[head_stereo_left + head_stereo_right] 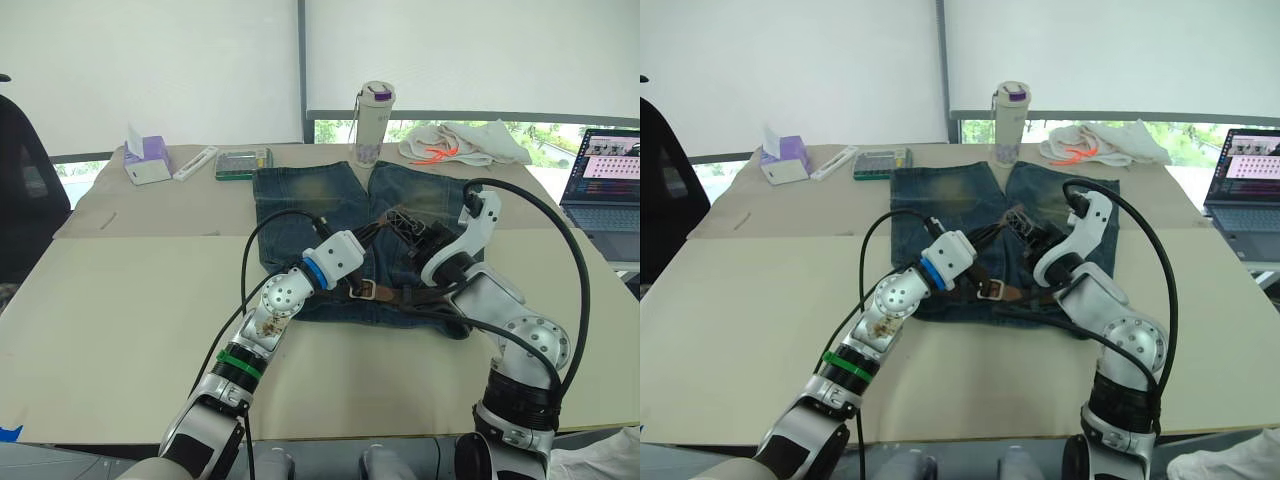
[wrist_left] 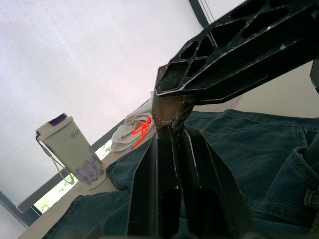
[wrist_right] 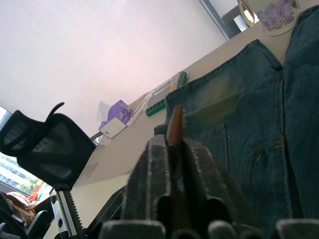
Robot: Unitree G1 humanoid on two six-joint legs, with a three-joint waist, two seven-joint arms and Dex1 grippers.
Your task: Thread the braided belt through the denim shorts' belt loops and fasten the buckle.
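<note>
Tissue box (image 1: 146, 161): purple and white, far left corner of the table (image 1: 120, 300), just beside a white remote-like bar (image 1: 194, 163).
Calculator-like tray (image 1: 243, 163): flat at the far edge, near the shorts' left leg.
Denim shorts (image 1: 300, 205): spread flat at mid-table, waistband towards the robot, legs pointing away — faded yellowish patches on both legs.
Left gripper (image 2: 169, 119): over the middle of the shorts; fingers pressed together on a brown end of the strap, the other arm's black fingers crossing just above the tip.
Braided belt (image 1: 400, 295): dark brown, lying along the waistband, a strand rising from it to the grippers.
Buckle (image 1: 990, 290): silver frame, on the waistband at its middle, just beside the left wrist.
Belt loops: too small to tell which ones the strap passes.
Tumbler (image 1: 373, 125): white with purple lid, upright at the far edge between the two legs.
Right gripper (image 3: 174, 132): meets the left one over the shorts; fingers closed on a thin brown strip of belt.
White cloth (image 1: 465, 143): bunched, with orange cord, far right.
Laptop (image 1: 605, 180): open, right edge.
</note>
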